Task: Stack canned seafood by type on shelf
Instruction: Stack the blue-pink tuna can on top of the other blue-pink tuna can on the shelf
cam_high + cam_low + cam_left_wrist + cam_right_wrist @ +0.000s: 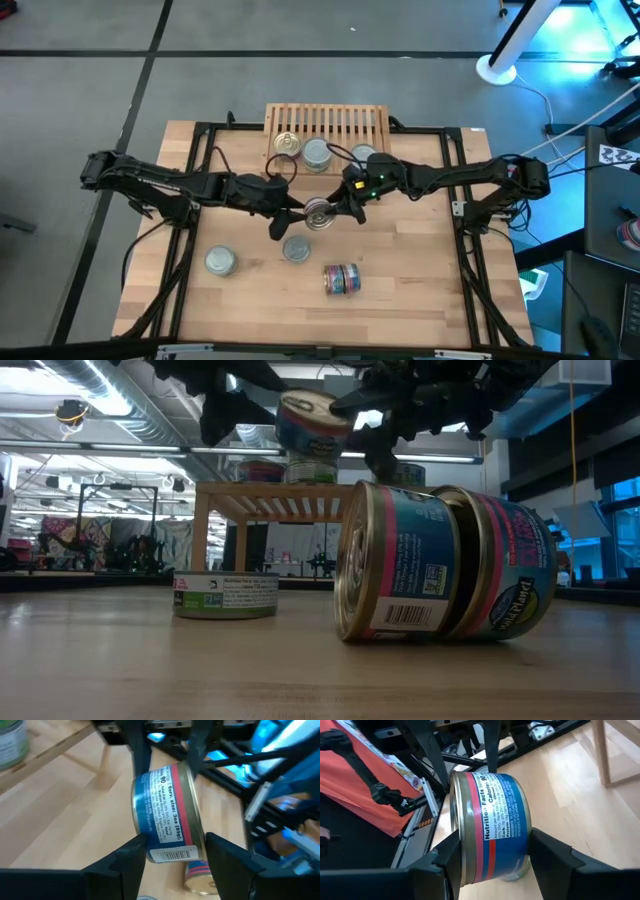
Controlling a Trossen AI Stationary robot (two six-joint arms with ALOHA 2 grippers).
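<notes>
A blue-and-red labelled tin (318, 213) hangs in the air over the middle of the table, below and in front of the shelf (327, 125). My left gripper (298, 214) comes at it from the table's left and my right gripper (338, 207) from the right, and both are shut on it. Three tins stand on the light-wood shelf along its near edge: a gold-lidded one (286, 144) and two silver-lidded ones (316, 153) (363, 156). In the low view the held tin (313, 425) is high up, tilted, with its lid on top. My left gripper pinches the tin by its two flat ends, one finger (131, 854) at the silver lid's rim (139, 827) and the other at the gold bottom rim. The fingers slant down from the table's left. The tin is clear of the table. My right gripper pinches the same tin across its two flat ends, one finger (451, 855) on the lid side (456, 820) and one on the bottom side. It comes from the table's right, nearly level. The tin's label wall (500, 815) faces the wrist camera.
On the table nearer the front lie two silver-lidded flat tins (220, 261) (296, 249) and a pair of blue-red tins on their sides (343, 279), end to end. A dark frame (200, 140) borders the table. Bare wood shows at the front left and right.
</notes>
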